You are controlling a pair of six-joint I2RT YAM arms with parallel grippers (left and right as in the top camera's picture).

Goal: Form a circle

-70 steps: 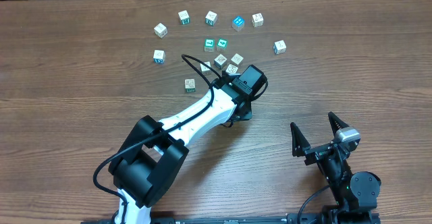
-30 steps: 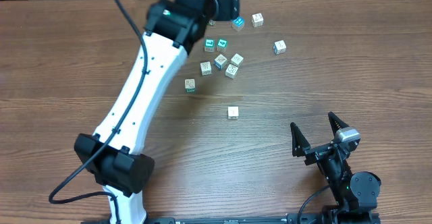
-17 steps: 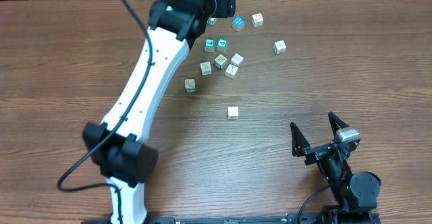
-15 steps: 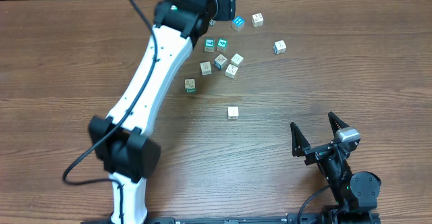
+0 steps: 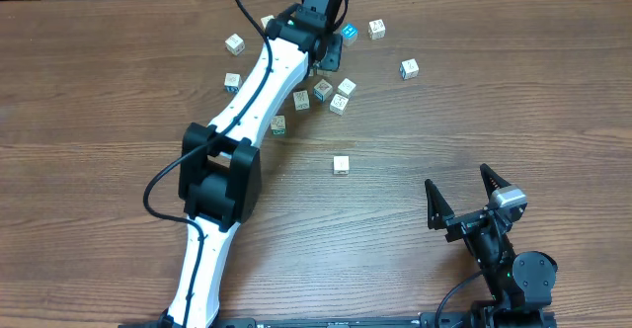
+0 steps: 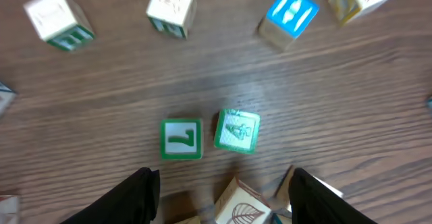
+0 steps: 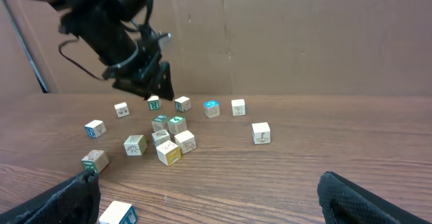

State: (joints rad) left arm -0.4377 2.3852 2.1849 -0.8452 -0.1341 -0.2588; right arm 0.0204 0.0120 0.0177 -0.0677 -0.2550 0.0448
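The left gripper (image 6: 221, 173) is held open and empty over two green cubes (image 6: 181, 139), and the rest of the circle (image 5: 323, 89) could be knocked astray if the fingers (image 6: 138, 193) are lowered off-centre

The left claw (image 5: 326, 61) has pulled back from the far edge of the counter (image 5: 99, 121) to above the two teal cubes (image 6: 181, 140), uncovering pale cubes (image 5: 234, 43) on the left.

The left arm (image 5: 247, 121) slants across the worktop (image 5: 99, 121), cutting through the scattered cubes (image 5: 339, 104) at the far edge. To its right, several cubes and the right end effector (image 5: 456, 177) break the bare wood.
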